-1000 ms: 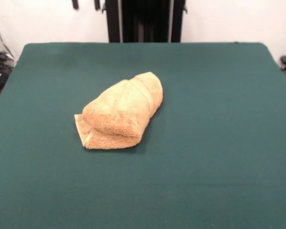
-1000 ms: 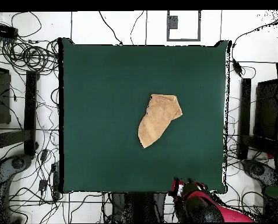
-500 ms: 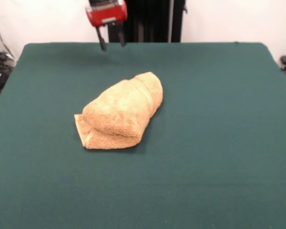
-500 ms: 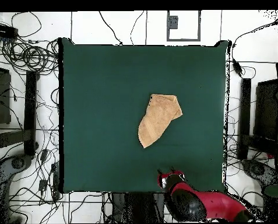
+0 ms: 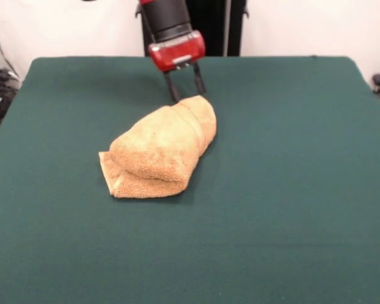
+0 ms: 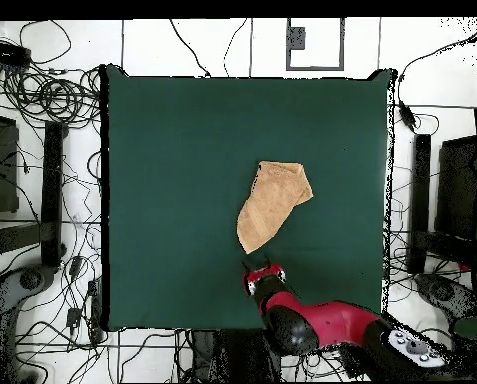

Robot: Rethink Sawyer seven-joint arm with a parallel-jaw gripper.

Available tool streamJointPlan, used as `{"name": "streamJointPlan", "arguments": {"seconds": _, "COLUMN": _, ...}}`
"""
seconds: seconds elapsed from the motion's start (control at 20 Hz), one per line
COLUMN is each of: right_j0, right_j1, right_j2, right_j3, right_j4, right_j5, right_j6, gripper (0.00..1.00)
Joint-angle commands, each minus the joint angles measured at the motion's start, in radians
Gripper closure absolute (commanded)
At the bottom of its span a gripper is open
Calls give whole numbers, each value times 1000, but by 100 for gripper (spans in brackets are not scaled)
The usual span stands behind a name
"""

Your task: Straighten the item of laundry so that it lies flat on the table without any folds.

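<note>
**Towel still bundled, nothing flattened yet**

We see the green worktop (image 5: 291,209) bare apart from one golden-tan terry towel (image 5: 161,149), lying approx. mid-worktop, a bit toward the robot's side in the overhead view (image 6: 270,205). It's folded over on itself into a thick tapered bundle: the rolled upper layer sits on a lower layer whose edge pokes out at the camera-side end in the front view. A flat woven band crosses it near the narrow end; no tag that we can make out. So, in our judgement, none of the task is done; every fold is left to open, and the cloth must then be spread flat.

The red-and-black arm (image 6: 322,325) reaches in from the robot's base side, w/ its wrist tilted so the gripper (image 5: 185,82) points down at the narrow robot-side tip of the bundle. The two dark fingers (image 5: 172,88) are spread apart w/ nothing between them. In the front view their tips sit just at the towel's tip; we can't tell whether they touch it. The overhead view shows the gripper (image 6: 264,272) just short of that pointed end.
</note>
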Motion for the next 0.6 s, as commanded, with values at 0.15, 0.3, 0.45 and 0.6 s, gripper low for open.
{"name": "streamJointPlan", "arguments": {"seconds": 0.15, "right_j0": 97, "right_j1": -70, "right_j2": -28, "right_j3": -16, "right_j4": 111, "right_j5": -205, "right_j6": 179, "gripper": 0}}
{"name": "streamJointPlan", "arguments": {"seconds": 0.3, "right_j0": 93, "right_j1": -48, "right_j2": -78, "right_j3": 27, "right_j4": 89, "right_j5": -314, "right_j6": 153, "gripper": 0}}
{"name": "streamJointPlan", "arguments": {"seconds": 0.45, "right_j0": 64, "right_j1": 5, "right_j2": -116, "right_j3": 44, "right_j4": 34, "right_j5": -477, "right_j6": 110, "gripper": 0}}
{"name": "streamJointPlan", "arguments": {"seconds": 0.6, "right_j0": 45, "right_j1": 30, "right_j2": -128, "right_j3": 37, "right_j4": -12, "right_j5": -561, "right_j6": 82, "gripper": 0}}
